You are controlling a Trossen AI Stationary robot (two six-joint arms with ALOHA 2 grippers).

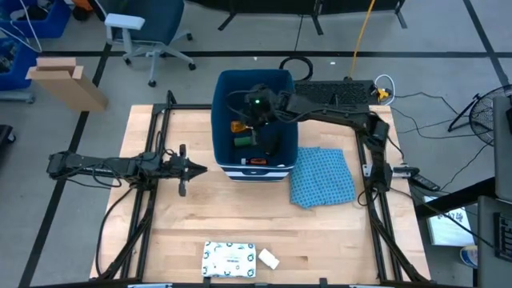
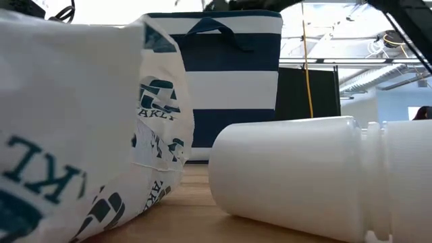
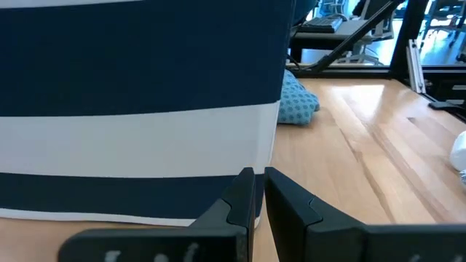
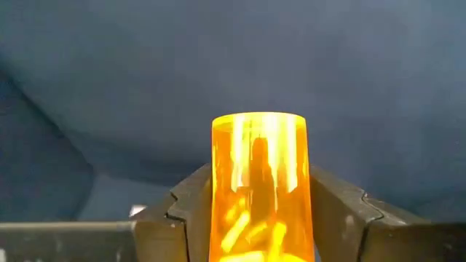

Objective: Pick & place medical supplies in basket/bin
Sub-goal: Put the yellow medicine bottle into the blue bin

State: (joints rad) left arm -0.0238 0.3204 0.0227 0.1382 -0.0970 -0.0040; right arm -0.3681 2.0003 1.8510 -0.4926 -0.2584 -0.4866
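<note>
Glossy translucent orange plastic pill bottle (image 4: 259, 185), matt dark fingers (image 4: 191, 204) — pale smooth wood table (image 1: 240, 216), patterned blue cloth (image 1: 322, 178)

Bin at the table's far middle, arms at either side.
The bin (image 1: 226, 88) is sitting at the far centre, the cloth (image 1: 322, 178) lying just to its right. Inside the bin, the right gripper (image 4: 260, 211) is holding the bottle (image 4: 259, 185). The left gripper (image 1: 192, 169) is waiting left of the bin. The packet (image 1: 230, 260) and white piece (image 1: 268, 258) are lying at the near edge.
</note>
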